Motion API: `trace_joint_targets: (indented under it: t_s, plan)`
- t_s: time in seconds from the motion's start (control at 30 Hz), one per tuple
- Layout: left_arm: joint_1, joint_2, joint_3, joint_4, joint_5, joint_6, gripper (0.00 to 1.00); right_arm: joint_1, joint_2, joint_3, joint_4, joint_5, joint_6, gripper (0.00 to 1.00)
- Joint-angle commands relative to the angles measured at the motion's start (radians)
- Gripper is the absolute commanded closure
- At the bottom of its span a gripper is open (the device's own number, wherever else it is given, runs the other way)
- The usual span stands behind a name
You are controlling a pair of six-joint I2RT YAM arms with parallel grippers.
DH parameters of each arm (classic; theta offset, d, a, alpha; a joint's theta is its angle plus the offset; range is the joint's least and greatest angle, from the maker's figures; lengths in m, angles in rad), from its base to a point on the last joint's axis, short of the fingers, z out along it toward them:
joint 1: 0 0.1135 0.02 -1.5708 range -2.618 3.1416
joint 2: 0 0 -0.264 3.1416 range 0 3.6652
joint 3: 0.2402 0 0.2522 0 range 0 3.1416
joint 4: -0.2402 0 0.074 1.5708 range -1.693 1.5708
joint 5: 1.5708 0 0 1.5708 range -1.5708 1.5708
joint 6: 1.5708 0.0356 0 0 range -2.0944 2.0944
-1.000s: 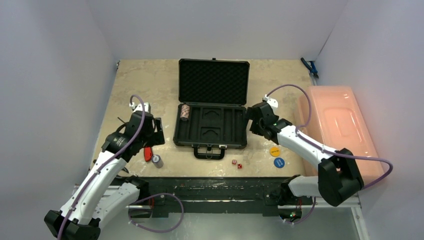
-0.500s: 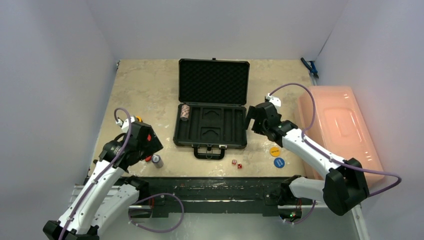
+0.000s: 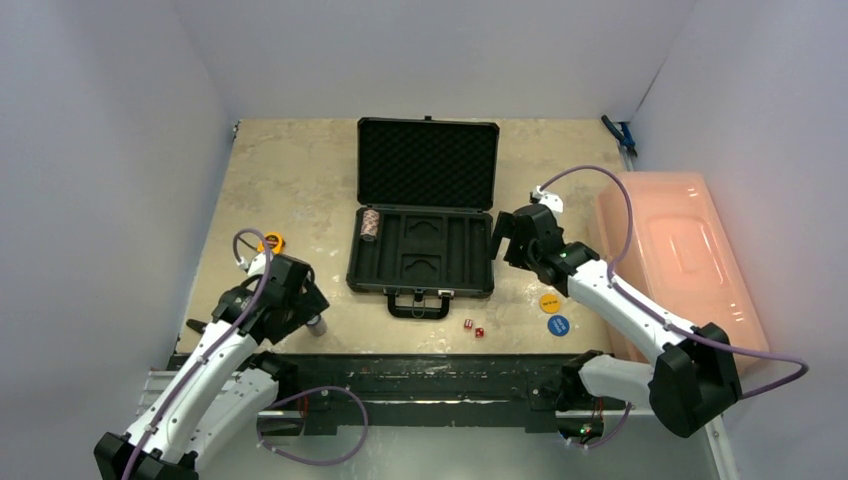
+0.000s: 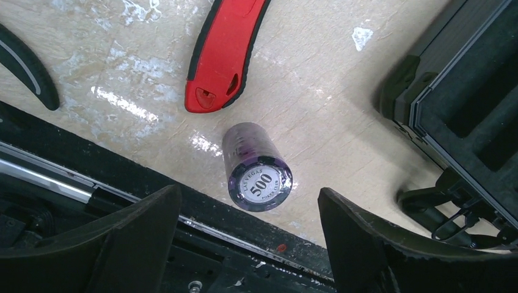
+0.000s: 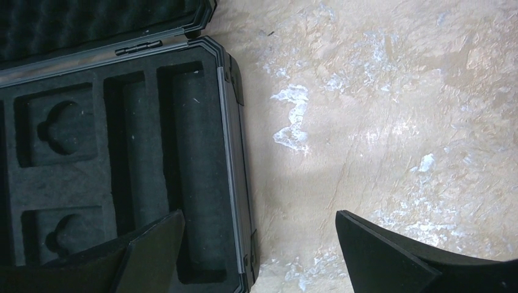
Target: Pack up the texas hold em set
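Your left gripper (image 4: 247, 194) hangs with its jaws wide apart and holds nothing; the purple 500 chip stack (image 4: 256, 168) stands upright on the table (image 4: 330, 110) between the fingers, near the red-handled knife (image 4: 226, 55). Your right gripper (image 5: 258, 217), also spread and empty, hovers over the right edge of the open briefcase (image 5: 183, 152), whose leftmost slot holds a second chip stack (image 3: 370, 224)

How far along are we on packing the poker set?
Early. Done: one chip stack sits in the leftmost slot of the open case. In hand: nothing gripped; the left claw hangs open over the purple 500 stack standing on the table, the right claw is open beside the case's right edge. Left: that stack, two red dice, yellow disc, blue disc, then closing the lid.
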State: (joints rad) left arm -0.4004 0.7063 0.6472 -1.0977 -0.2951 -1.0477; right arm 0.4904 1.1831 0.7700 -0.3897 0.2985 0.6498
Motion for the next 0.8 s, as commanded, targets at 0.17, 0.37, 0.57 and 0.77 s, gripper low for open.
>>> trace_joint_targets:
  t_s: [0.17, 0.37, 0.57, 0.77]
  plan:
    - [0.003, 0.058, -0.057, 0.105, 0.04, -0.014, 0.23, -0.002, -0.039, -0.005, -0.005, 0.005, -0.011, 0.01]
    - [0.003, 0.079, -0.085, 0.15, 0.047, 0.002, 0.3, -0.002, -0.04, -0.001, -0.01, 0.005, -0.01, 0.01]
    - [0.003, 0.119, -0.103, 0.19, 0.051, 0.016, 0.36, -0.002, -0.039, -0.002, -0.012, 0.005, -0.009, 0.01]
    - [0.003, 0.123, -0.123, 0.208, 0.043, 0.026, 0.42, -0.003, -0.037, -0.001, -0.012, 0.004, -0.01, 0.01]
